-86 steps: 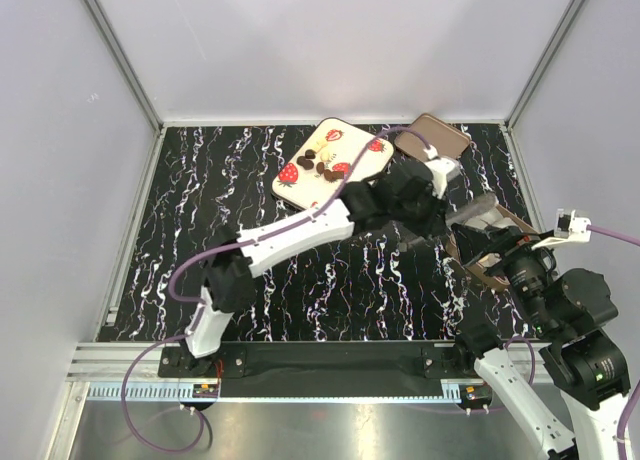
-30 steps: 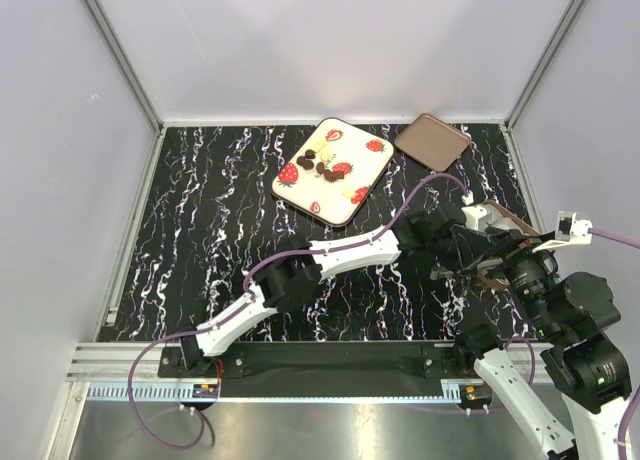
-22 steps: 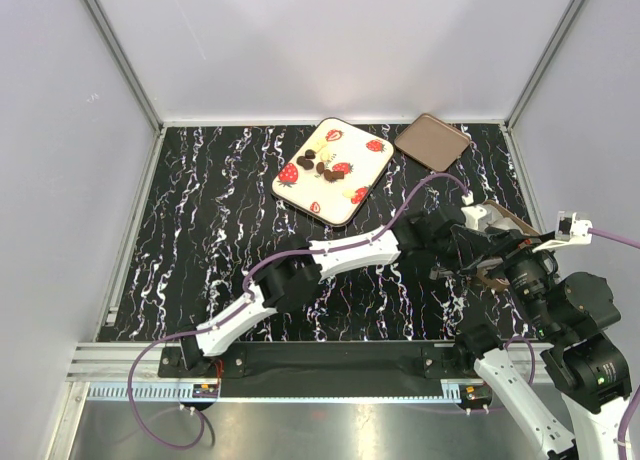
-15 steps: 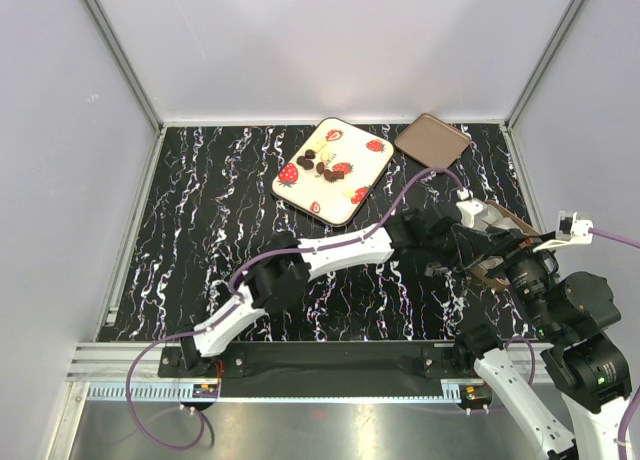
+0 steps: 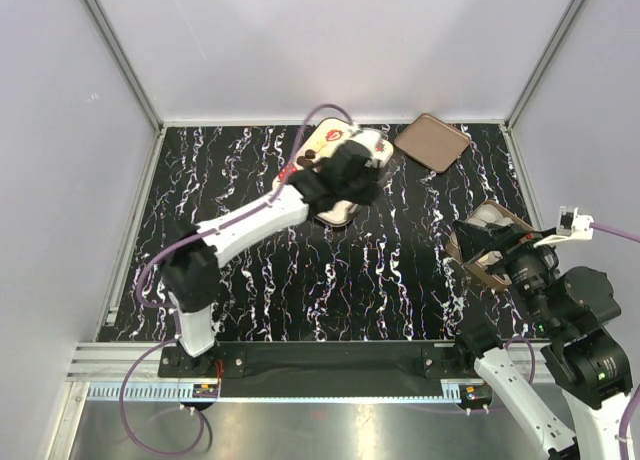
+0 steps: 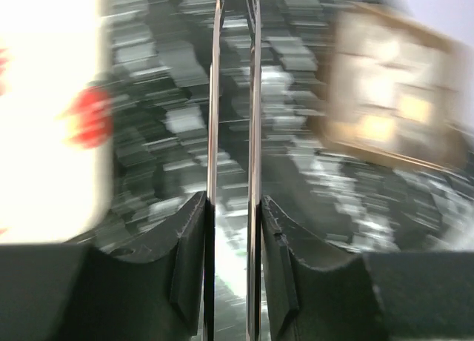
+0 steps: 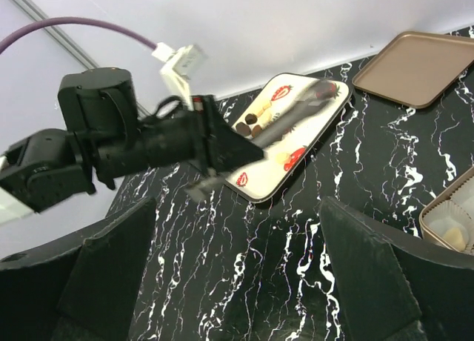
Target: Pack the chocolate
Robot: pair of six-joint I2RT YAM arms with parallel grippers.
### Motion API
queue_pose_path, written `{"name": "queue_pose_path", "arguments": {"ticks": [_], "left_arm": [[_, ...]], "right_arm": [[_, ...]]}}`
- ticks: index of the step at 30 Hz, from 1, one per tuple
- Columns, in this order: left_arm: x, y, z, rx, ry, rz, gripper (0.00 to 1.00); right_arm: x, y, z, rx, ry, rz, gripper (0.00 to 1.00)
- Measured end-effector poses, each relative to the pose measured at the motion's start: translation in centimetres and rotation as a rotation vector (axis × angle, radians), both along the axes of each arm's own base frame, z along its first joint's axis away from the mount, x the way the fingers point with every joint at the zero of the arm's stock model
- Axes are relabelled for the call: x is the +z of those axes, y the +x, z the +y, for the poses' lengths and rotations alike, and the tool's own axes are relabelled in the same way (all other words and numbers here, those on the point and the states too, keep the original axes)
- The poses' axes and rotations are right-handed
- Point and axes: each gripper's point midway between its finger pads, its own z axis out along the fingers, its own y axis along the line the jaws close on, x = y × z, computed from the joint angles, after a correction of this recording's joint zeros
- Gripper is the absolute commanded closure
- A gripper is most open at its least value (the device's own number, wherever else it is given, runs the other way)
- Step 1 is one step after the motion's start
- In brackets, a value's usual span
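Observation:
Several small dark chocolates [image 5: 311, 159] lie on the cream strawberry tray [image 5: 300, 180], and they also show in the right wrist view [image 7: 253, 121]. My left gripper [image 5: 372, 150] hangs over the tray's far right part. Its thin blades [image 6: 215, 96] stand a narrow gap apart with nothing between them. That view is blurred by motion. The brown box [image 5: 497, 220] stands at the right, and its corner holds a cream chocolate [image 7: 453, 234]. My right gripper [image 7: 237, 282] is open wide and empty, held above the table beside the box.
The brown lid [image 5: 432, 142] lies flat at the back right, next to the tray; it also shows in the right wrist view [image 7: 415, 67]. White walls with metal posts close the table in on three sides. The left arm's purple cable loops over the tray.
My left arm has swung from the brown box at the right back to the strawberry tray. The right arm has stayed in place.

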Motion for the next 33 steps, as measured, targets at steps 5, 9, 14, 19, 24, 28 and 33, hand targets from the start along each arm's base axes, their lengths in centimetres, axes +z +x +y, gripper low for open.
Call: {"name": "queue_pose_path", "arguments": {"ticks": [5, 9, 14, 19, 24, 28, 33], "left_arm": [[-3.4, 4.3, 11.2, 0.262, 0.172, 0.034, 0.63], [-6.1, 4.8, 16.0, 0.352, 0.273, 0.085, 0.63], [-7.5, 4.4, 17.5, 0.362, 0.316, 0.124, 0.60], [-8.2, 3.8, 17.2, 0.335, 0.318, 0.138, 0.59], [-8.4, 3.3, 16.7, 0.308, 0.321, 0.145, 0.58], [-8.5, 2.5, 15.9, 0.278, 0.332, 0.142, 0.55], [-8.6, 1.4, 14.6, 0.231, 0.330, 0.143, 0.53]], "right_arm": [[-0.8, 0.8, 0.4, 0.001, -0.003, 0.038, 0.02], [-1.7, 1.5, 0.8, 0.009, -0.005, 0.066, 0.02], [-1.9, 1.6, 1.1, 0.018, 0.001, 0.070, 0.02], [-1.8, 1.6, 1.1, 0.018, 0.002, 0.066, 0.01], [-1.8, 1.6, 1.1, 0.018, 0.002, 0.065, 0.02], [-1.8, 1.6, 1.1, 0.018, 0.002, 0.065, 0.02], [-1.7, 1.6, 1.1, 0.018, 0.003, 0.064, 0.02]]}}
